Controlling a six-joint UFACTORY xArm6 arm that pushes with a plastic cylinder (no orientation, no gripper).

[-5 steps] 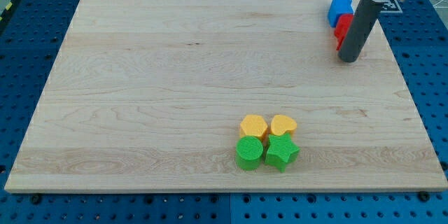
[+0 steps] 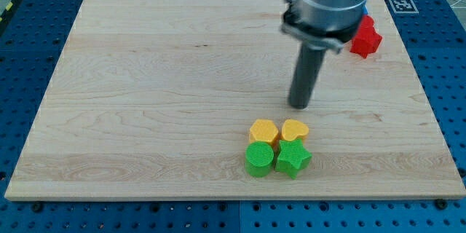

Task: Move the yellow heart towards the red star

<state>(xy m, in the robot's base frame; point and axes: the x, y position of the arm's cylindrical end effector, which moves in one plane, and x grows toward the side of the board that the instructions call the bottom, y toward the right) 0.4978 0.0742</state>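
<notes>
The yellow heart (image 2: 295,129) lies near the view's bottom, in a tight cluster. A yellow hexagon-like block (image 2: 263,131) touches it on the left. A green star (image 2: 293,159) sits just below it. The red star (image 2: 365,39) lies near the view's top right, partly hidden by the arm. My tip (image 2: 299,105) is moving low over the board just above the yellow heart, a short gap away from it and far to the lower left of the red star.
A green round block (image 2: 259,159) sits below the yellow hexagon-like block. A sliver of a blue block (image 2: 365,12) shows above the red star, mostly hidden by the arm. The wooden board (image 2: 145,80) lies on a blue perforated table.
My tip has moved from beside the red and blue blocks at the top right down and left to just above the yellow heart. The blocks at the bottom have not moved.
</notes>
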